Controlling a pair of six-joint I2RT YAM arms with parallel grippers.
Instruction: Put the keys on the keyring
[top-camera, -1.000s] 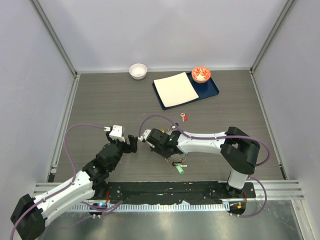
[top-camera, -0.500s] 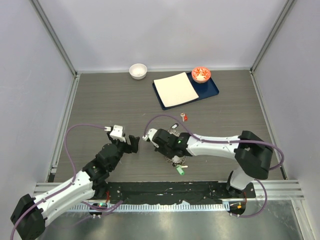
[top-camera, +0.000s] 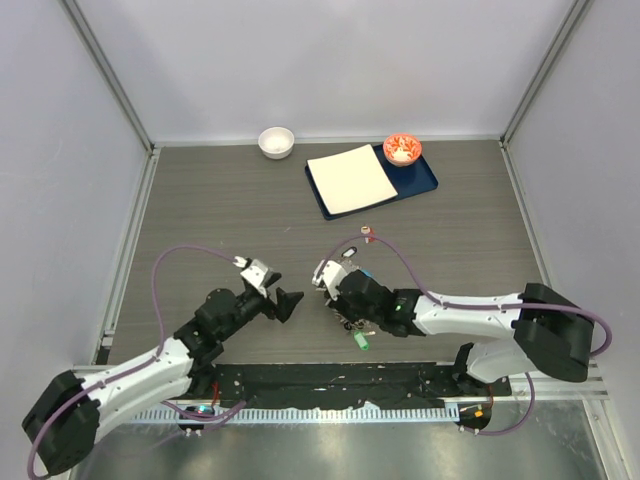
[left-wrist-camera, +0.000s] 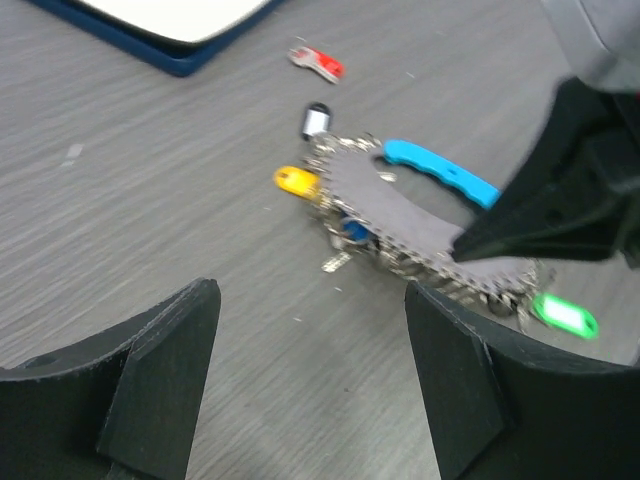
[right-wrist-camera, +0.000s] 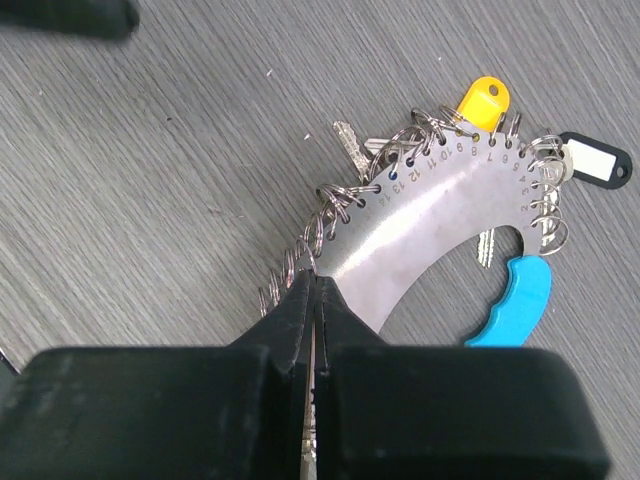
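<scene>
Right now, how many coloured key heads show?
5: red head apart, near the tray; black head, yellow head, blue head and green head along the keyring. Others may be hidden.

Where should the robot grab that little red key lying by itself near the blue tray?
Take the red key by its red plastic head, coming straight down from above. It lies flat on the table, apart from the keyring and the tray. The head looks wider than the thin silver blade, so a pinch across it should probably slip less.
</scene>
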